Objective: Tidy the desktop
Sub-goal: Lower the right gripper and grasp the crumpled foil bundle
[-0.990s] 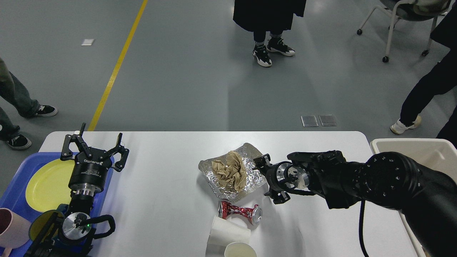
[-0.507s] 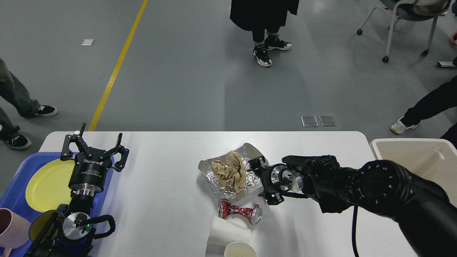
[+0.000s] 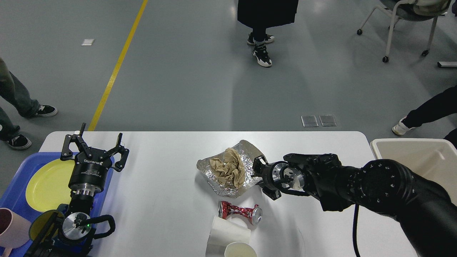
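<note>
The white desktop (image 3: 160, 185) carries a crumpled sheet of silver foil (image 3: 214, 178) with a wad of brown paper (image 3: 228, 169) on it. My right gripper (image 3: 257, 176) reaches in from the right and is shut on the foil's right edge, which is bent up against the fingers. In front of the foil lie a crushed red can (image 3: 239, 211), a white paper roll (image 3: 228, 233) and a pale cup (image 3: 240, 250). At the desktop's left end my left gripper (image 3: 95, 143) points forward, open and holding nothing.
A blue tray (image 3: 18, 189) at the left holds a yellow plate (image 3: 48, 184) and a pink cup (image 3: 10, 228). A beige bin (image 3: 425, 153) stands beyond the right end. People stand on the floor behind and beside the table.
My right gripper moved left to the foil's right edge and closed on it; the foil's edge crumpled and the sheet shifted slightly left. The left arm stayed still.
</note>
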Controlling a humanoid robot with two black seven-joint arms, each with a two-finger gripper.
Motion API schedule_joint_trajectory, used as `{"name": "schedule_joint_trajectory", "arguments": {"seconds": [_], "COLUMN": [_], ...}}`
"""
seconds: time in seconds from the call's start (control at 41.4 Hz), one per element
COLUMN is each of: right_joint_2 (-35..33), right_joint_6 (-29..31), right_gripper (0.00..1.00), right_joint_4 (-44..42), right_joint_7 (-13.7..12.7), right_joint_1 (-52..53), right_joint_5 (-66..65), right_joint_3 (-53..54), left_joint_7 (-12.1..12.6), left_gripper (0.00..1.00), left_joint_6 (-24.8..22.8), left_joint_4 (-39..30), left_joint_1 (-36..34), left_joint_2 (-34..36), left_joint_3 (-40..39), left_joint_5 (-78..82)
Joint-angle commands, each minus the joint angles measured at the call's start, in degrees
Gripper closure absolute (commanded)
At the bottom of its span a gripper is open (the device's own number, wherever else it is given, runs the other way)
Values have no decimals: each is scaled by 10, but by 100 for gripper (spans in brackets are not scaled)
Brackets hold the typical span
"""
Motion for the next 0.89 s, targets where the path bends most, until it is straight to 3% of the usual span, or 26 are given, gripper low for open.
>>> {"name": "schedule_joint_trajectory", "arguments": {"seconds": [0.0,0.121,0.29,0.869], "right_joint_2": [4,4,4,-17], "right_joint_6": [1,3,1,7], "right_gripper": [100,100,100,100], "right_joint_4": [5,11,13,81], "right_joint_7": [-1,-11,-59,-62], "right_joint_1": [-5,-5,0,62], "right_joint_5": [-3,-5,-51,-56], "right_joint_3": [0,-1,0,-2], "left_joint_7": [0,0,0,1], "left_gripper": [3,3,3,3], "left_joint_6": [0,0,0,0], "left_joint_4": [0,0,0,0], "left_joint_1": [0,0,0,0], "left_joint_2": [0,0,0,0], "left_joint_3": [0,0,0,0], "left_joint_5": [0,0,0,0]}}
